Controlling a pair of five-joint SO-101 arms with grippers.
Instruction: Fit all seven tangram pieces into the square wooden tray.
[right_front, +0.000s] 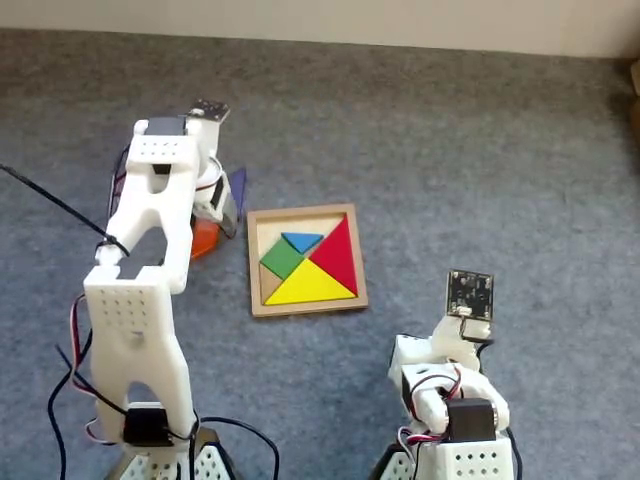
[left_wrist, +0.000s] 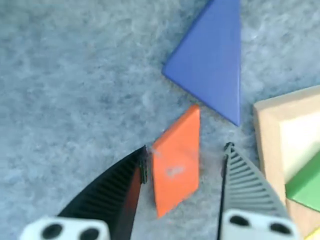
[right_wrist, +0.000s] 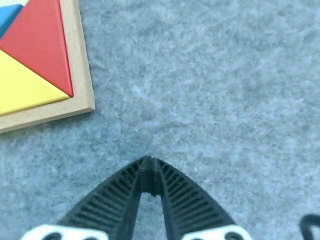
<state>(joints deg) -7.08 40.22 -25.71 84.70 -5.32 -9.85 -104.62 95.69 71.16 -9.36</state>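
Left wrist view: the orange piece (left_wrist: 176, 160) is straddled by the parted left tool (left_wrist: 186, 150). Closing and lifting are likely needed next; the right tool (right_wrist: 149, 165) is closed.

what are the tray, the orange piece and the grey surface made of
The square tray looks like bare wood: pale tan, matte rim. The orange piece is probably painted wood, smooth flat colour; plastic is possible. The grey surface looks like felt or short-pile carpet: fuzzy, mottled fibres.
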